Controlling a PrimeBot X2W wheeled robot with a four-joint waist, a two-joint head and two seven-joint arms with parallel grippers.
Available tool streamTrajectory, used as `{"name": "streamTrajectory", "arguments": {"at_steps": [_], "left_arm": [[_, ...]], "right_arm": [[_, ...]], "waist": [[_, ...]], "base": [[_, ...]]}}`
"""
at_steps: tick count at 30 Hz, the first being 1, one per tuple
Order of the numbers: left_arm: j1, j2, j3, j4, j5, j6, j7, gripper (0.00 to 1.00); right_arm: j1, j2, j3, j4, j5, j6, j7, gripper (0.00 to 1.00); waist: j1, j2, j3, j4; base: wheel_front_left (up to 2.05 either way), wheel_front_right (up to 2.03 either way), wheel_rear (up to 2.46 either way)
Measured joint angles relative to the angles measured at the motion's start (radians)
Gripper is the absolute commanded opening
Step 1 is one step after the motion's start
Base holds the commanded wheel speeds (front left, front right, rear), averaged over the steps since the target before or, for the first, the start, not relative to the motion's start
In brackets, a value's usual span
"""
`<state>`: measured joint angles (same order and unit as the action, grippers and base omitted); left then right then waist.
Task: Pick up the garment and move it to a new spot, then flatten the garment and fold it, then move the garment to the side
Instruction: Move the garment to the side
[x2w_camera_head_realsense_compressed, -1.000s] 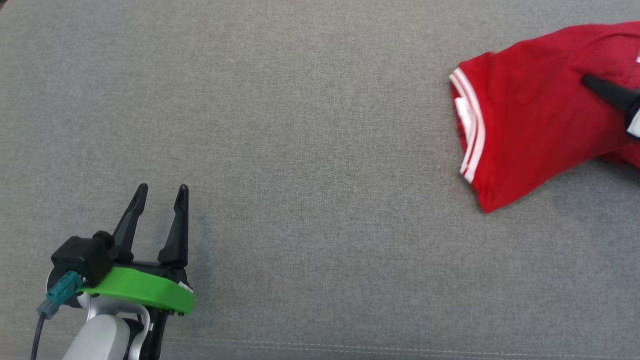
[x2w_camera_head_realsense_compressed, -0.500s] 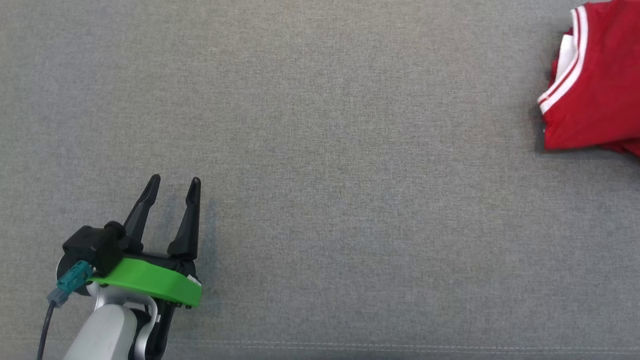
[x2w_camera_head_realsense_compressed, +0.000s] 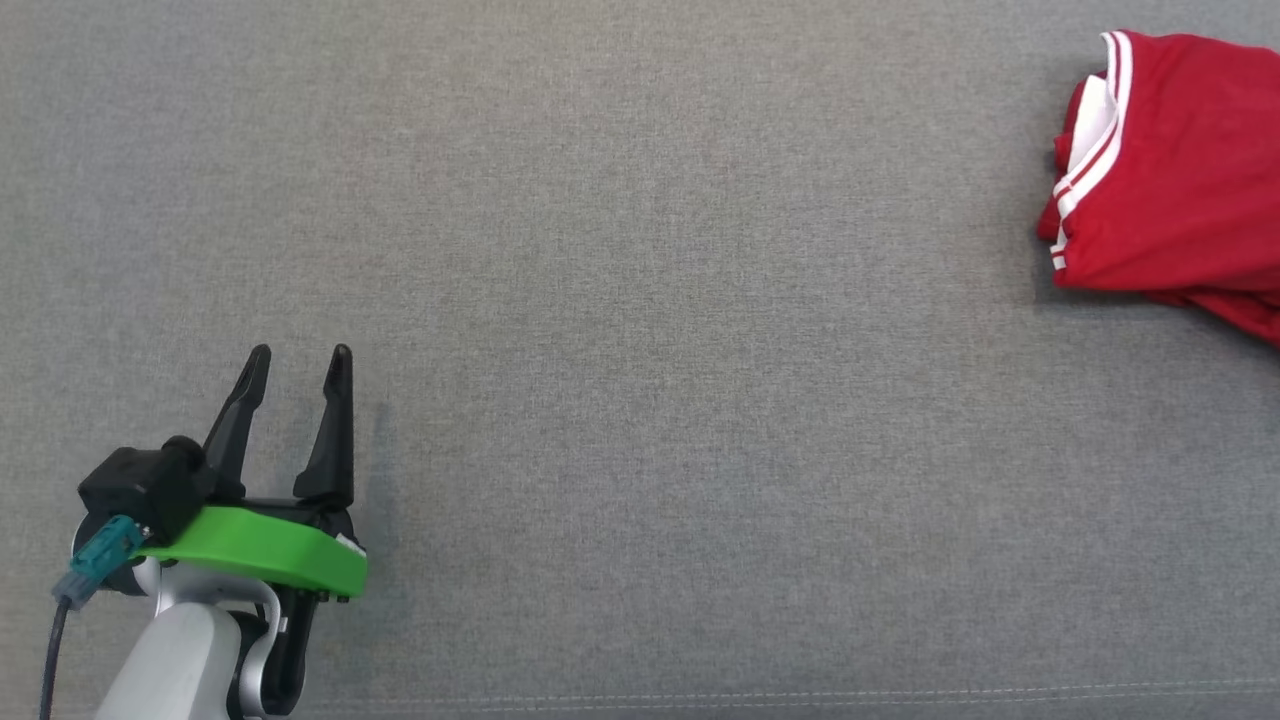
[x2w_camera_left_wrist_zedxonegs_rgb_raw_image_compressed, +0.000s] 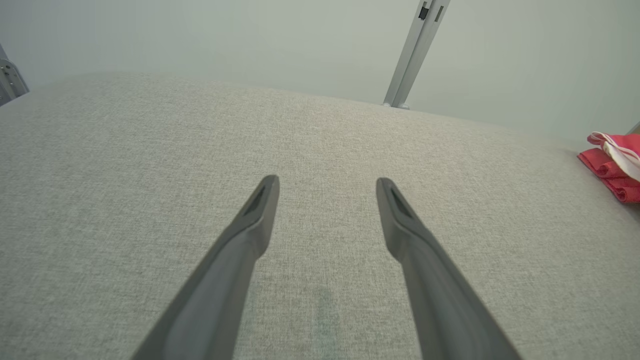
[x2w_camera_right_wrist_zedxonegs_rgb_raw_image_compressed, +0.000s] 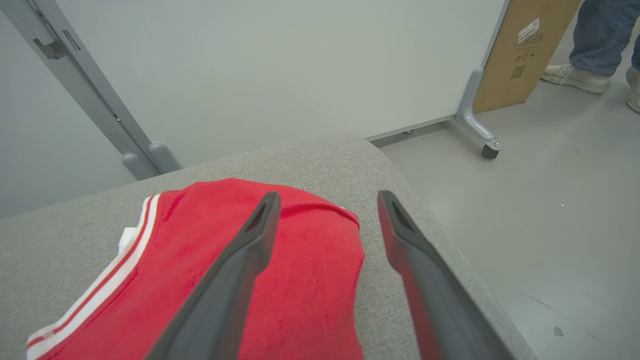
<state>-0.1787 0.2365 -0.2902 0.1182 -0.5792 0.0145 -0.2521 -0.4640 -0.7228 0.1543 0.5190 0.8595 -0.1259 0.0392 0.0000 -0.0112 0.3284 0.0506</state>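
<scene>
The garment (x2w_camera_head_realsense_compressed: 1170, 170) is a red shirt with white striped trim, lying folded at the far right of the grey table (x2w_camera_head_realsense_compressed: 640, 300). My right gripper (x2w_camera_right_wrist_zedxonegs_rgb_raw_image_compressed: 328, 196) hovers open just above the garment (x2w_camera_right_wrist_zedxonegs_rgb_raw_image_compressed: 310, 270), near the table's right end, holding nothing. At the lower left of the head view my left gripper (x2w_camera_head_realsense_compressed: 300, 352) is open and empty over bare fabric, far from the shirt. The left wrist view has its fingers spread (x2w_camera_left_wrist_zedxonegs_rgb_raw_image_compressed: 327, 180) and the garment (x2w_camera_left_wrist_zedxonegs_rgb_raw_image_compressed: 612, 167) at the right edge.
Past the table's rounded right end (x2w_camera_right_wrist_zedxonegs_rgb_raw_image_compressed: 400, 200) the drop is to a grey floor. A white partition on a wheeled foot (x2w_camera_right_wrist_zedxonegs_rgb_raw_image_compressed: 480, 135) and a cardboard panel (x2w_camera_right_wrist_zedxonegs_rgb_raw_image_compressed: 520, 55) stand there. A person's feet (x2w_camera_right_wrist_zedxonegs_rgb_raw_image_compressed: 575, 77) are beyond them.
The garment has gone from the right part of the head view to its far right edge and turned. My right gripper, earlier lying on it, has let go and opened. The left gripper shifted slightly.
</scene>
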Motion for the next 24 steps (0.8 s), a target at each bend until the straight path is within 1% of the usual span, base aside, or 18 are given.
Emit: {"name": "streamTrajectory", "arguments": {"at_steps": [2, 6, 9, 12, 14, 15, 17, 19, 23, 24], "left_arm": [[0.001, -0.001, 0.012, 0.007, -0.006, 0.005, 0.000, 1.00], [0.005, -0.015, 0.073, 0.005, -0.023, 0.022, 0.000, 1.00], [0.010, -0.030, 0.103, 0.006, -0.020, 0.032, 0.000, 1.00], [0.029, -0.033, 0.125, 0.017, 0.002, 0.044, 0.000, 1.00], [0.046, -0.033, 0.131, 0.030, 0.021, 0.049, 0.000, 1.00], [0.066, -0.034, 0.131, 0.035, 0.044, 0.049, 0.000, 1.00], [0.084, -0.033, 0.131, 0.041, 0.061, 0.049, 0.000, 1.00], [0.102, -0.032, 0.130, 0.055, 0.076, 0.049, 0.000, 1.00], [0.145, -0.027, 0.133, 0.070, 0.117, 0.049, 0.000, 1.00], [0.152, -0.026, 0.134, 0.072, 0.126, 0.056, 0.000, 1.00]], "right_arm": [[0.001, -0.001, 0.016, -0.038, -0.044, 0.000, -0.053, 1.00], [0.002, 0.016, 0.037, -0.124, -0.108, 0.000, -0.173, 1.00], [0.015, 0.049, 0.044, -0.159, -0.152, 0.000, -0.256, 1.00], [0.076, 0.079, 0.059, -0.174, -0.203, 0.000, -0.322, 1.00], [0.128, 0.112, 0.062, -0.182, -0.209, 0.000, -0.323, 1.00], [0.175, 0.153, 0.066, -0.189, -0.214, 0.000, -0.318, 1.00], [0.223, 0.166, 0.082, -0.189, -0.273, 0.001, -0.310, 1.00], [0.263, 0.200, 0.051, -0.181, -0.279, 0.000, -0.310, 1.00], [0.338, 0.277, 0.052, -0.179, -0.333, 0.000, -0.301, 1.00], [0.358, 0.295, 0.047, -0.181, -0.346, 0.000, -0.301, 1.00]], "waist": [[0.0000, 0.0000, -0.016, -0.007], [0.0000, 0.0000, -0.054, -0.021], [0.0000, 0.0000, -0.087, -0.031], [0.0000, 0.0000, -0.121, -0.038], [0.0000, 0.0000, -0.145, -0.040], [0.0000, 0.0000, -0.167, -0.041], [0.0000, 0.0000, -0.189, -0.040], [0.0000, 0.0000, -0.209, -0.039], [0.0000, 0.0000, -0.246, -0.035], [0.0000, 0.0000, -0.255, -0.035]], "base": [[0.00, 0.00, 0.00], [0.00, 0.00, 0.00], [0.00, 0.00, 0.00], [0.00, 0.00, 0.00], [0.00, 0.00, 0.00], [0.00, 0.00, 0.00], [0.00, 0.00, 0.00], [0.00, 0.00, 0.00], [0.00, 0.00, 0.00], [0.00, 0.00, 0.00]]}}
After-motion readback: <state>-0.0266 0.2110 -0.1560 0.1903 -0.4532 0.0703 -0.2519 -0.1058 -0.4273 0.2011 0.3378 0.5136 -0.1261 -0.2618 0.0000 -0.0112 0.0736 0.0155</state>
